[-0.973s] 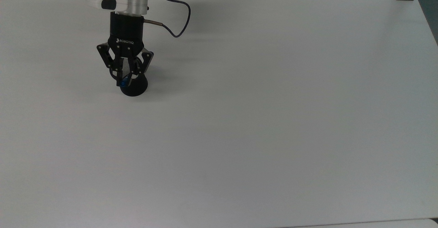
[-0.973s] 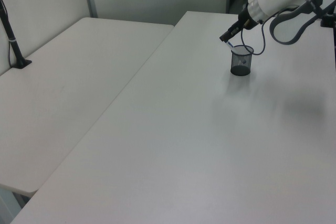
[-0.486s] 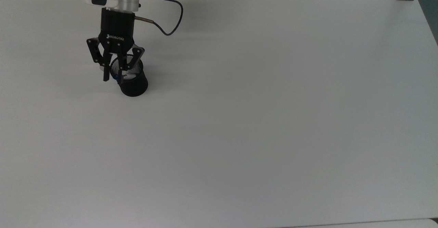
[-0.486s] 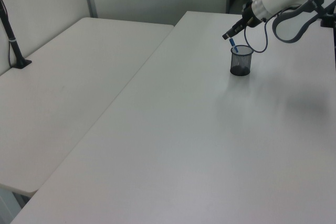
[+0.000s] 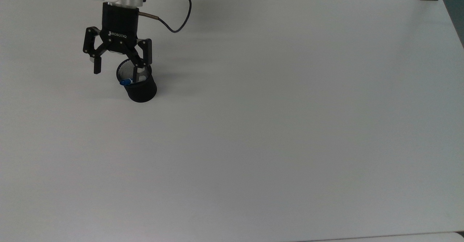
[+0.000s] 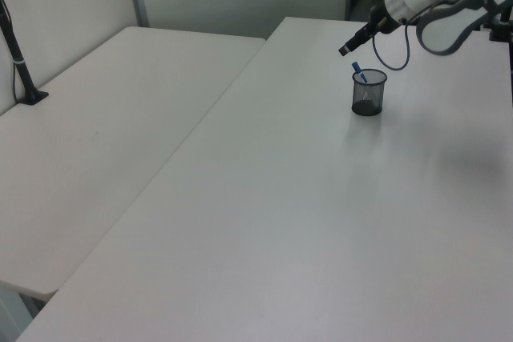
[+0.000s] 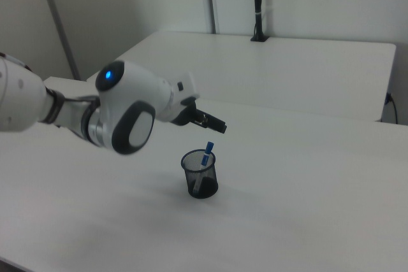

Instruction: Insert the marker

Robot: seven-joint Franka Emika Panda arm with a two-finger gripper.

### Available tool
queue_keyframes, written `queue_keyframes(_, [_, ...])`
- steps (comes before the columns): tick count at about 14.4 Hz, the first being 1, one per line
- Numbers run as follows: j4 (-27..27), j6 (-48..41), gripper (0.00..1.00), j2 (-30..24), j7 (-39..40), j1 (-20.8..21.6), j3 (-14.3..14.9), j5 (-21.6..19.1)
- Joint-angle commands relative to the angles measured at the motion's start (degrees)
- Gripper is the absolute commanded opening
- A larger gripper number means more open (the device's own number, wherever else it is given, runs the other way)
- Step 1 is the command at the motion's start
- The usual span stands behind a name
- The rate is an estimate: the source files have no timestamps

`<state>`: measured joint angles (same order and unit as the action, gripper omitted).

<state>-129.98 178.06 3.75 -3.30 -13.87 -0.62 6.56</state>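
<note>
The marker (image 7: 205,157) is seen leaning inside the black mesh cup (image 5: 139,86) on the table (image 5: 275,126), blue end above the rim, while the end effector (image 5: 116,68) is held wide open and empty above it, so insertion is judged complete

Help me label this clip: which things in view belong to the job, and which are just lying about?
Job:
- white-barrelled marker with blue cap, standing in the cup
- black mesh cup
- black two-finger tool, open above the cup

Lying about:
- black clamped post on the neighbouring white table
</note>
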Motion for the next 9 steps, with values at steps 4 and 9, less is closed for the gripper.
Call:
queue_keyframes(4, [20.08, -47.39, 1.00, -4.98, -0.48, 2.79, -0.08, -1.20])
queue_keyframes(9, [31.96, -73.87, 1.00, -4.98, -0.48, 6.13, 0.18, -5.50])
